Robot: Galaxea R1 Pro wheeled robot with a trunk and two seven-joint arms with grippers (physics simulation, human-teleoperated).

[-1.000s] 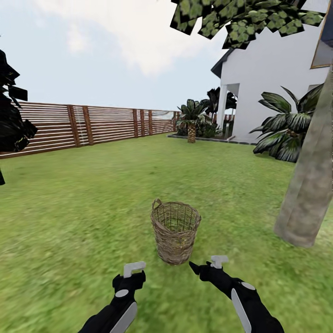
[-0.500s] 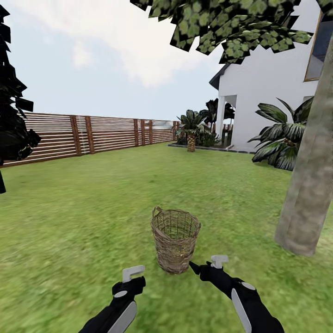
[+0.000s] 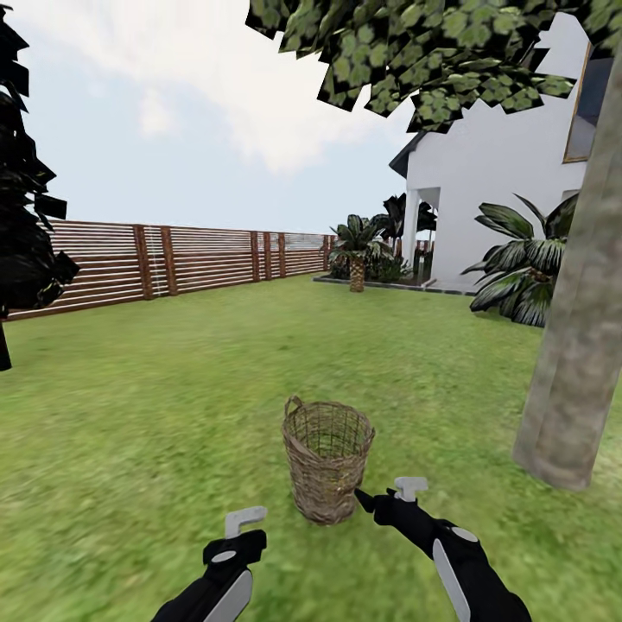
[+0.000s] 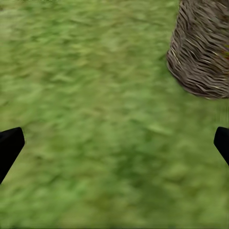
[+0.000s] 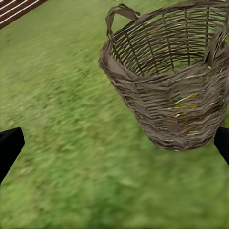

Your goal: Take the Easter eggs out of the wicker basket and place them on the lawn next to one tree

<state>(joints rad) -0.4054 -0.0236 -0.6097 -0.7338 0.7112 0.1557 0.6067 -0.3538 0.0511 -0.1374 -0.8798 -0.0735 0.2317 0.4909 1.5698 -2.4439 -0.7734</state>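
The lawn point(image 3: 155, 406) is filling the lower two thirds of the head view as bright green grass. The tree point(image 3: 577, 345) is standing at the right edge of that frame, its thick mottled grey-brown trunk rising tilted out of the grass and its leafy crown spreading across the top. A white house point(image 3: 492, 190) is showing at upper right, with a broad-leaved dark plant point(image 3: 518, 263) in front of it. A slatted wooden fence point(image 3: 173, 259) is running across the left middle, and a dark narrow tree point(image 3: 22, 199) is occupying the left edge.

The wicker basket point(image 3: 327, 458) is standing upright on the grass at lower centre, well apart from the trunk. It is a tan open-weave bucket tapering toward its base, with a small loop handle on the rim. In the right wrist view, yellow patches with a spot of blue-green are showing through the weave of the wicker basket point(image 5: 171, 90); individual Easter eggs cannot be told apart.

The right gripper point(image 3: 380, 497) is hovering just beside the basket's lower right wall, fingers spread and grasping nothing. The left gripper point(image 3: 244, 520) is hovering over grass at lower left of the basket, fingers likewise spread and unloaded.
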